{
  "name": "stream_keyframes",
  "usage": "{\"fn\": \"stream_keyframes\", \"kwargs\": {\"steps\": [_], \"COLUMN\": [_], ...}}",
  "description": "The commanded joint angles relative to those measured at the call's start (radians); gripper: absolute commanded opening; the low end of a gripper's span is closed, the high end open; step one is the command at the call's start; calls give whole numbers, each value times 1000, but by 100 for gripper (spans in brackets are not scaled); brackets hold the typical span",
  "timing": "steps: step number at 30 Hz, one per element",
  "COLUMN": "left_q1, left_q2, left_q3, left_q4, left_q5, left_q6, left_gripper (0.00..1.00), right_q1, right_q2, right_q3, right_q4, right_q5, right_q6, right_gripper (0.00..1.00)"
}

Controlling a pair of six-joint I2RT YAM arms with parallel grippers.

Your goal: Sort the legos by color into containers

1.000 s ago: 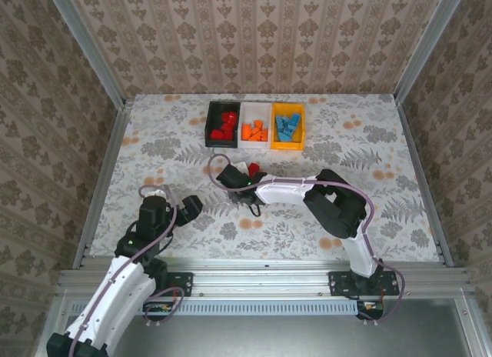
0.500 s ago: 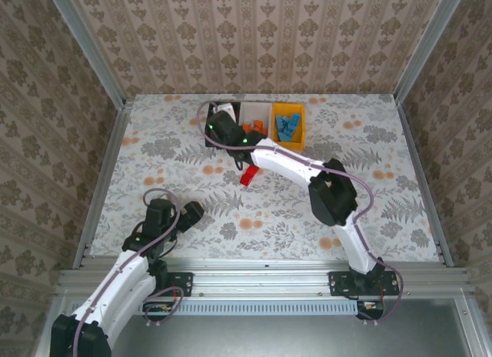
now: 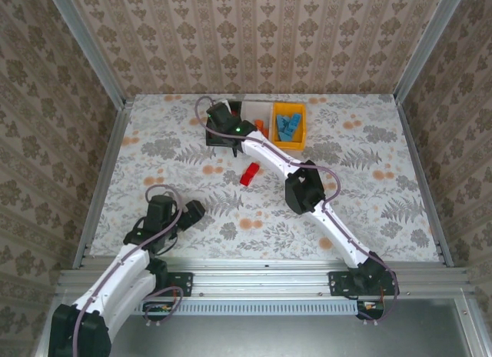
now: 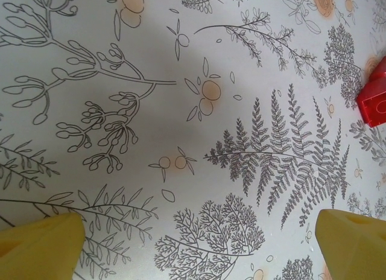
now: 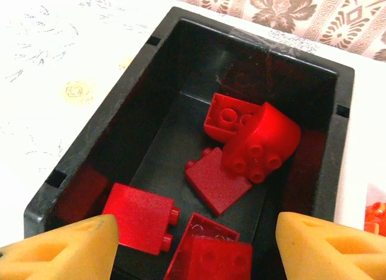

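Observation:
My right gripper (image 5: 199,250) hangs open over the black bin (image 5: 129,105), its yellow fingers (image 5: 66,247) wide apart. Several red legos (image 5: 259,141) lie loose on the bin's floor below it. From above, the right arm reaches to the back of the table and its gripper (image 3: 223,128) covers most of the black bin (image 3: 211,139). One red lego (image 3: 249,174) lies on the table in front of the bins and shows at the right edge of the left wrist view (image 4: 375,99). My left gripper (image 3: 192,212) is open above bare table (image 4: 199,244), holding nothing.
Beside the black bin stand the white bin (image 3: 254,108) with orange legos (image 3: 261,127) and the orange-yellow bin (image 3: 289,145) with blue legos (image 3: 287,126). Metal rails and patterned walls close in the flowered table (image 3: 369,180).
The right gripper went from the table's middle up to the black bin and its jaws have opened there. One red lego stayed on the table. The left arm barely shifted.

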Motion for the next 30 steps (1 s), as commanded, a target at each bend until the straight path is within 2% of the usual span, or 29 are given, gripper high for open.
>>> {"fn": "stream_keyframes", "kwargs": {"steps": [1, 4, 9, 13, 18, 23, 30], "left_q1": [6, 5, 4, 3, 4, 10, 13], "left_q2": [28, 51, 96, 103, 83, 109, 140], "left_q3": [51, 71, 97, 100, 122, 160, 142], "left_q4": [2, 13, 31, 24, -13, -30, 17], "left_q5": [29, 39, 81, 85, 57, 42, 77], "left_q6": [46, 55, 56, 57, 83, 115, 97], "left_gripper": [100, 100, 100, 100, 100, 100, 100], "right_q1": [27, 57, 89, 100, 105, 125, 145], "right_q2": [-116, -238, -440, -597, -800, -803, -687], "right_q3": [-54, -167, -403, -689, -1124, -1279, -1257], "right_q4": [51, 134, 180, 194, 304, 295, 257], "right_q5": [-28, -17, 36, 71, 39, -40, -69], "right_q6": [-66, -99, -55, 66, 298, 492, 602], "right_gripper": [71, 71, 71, 71, 77, 80, 85]}}
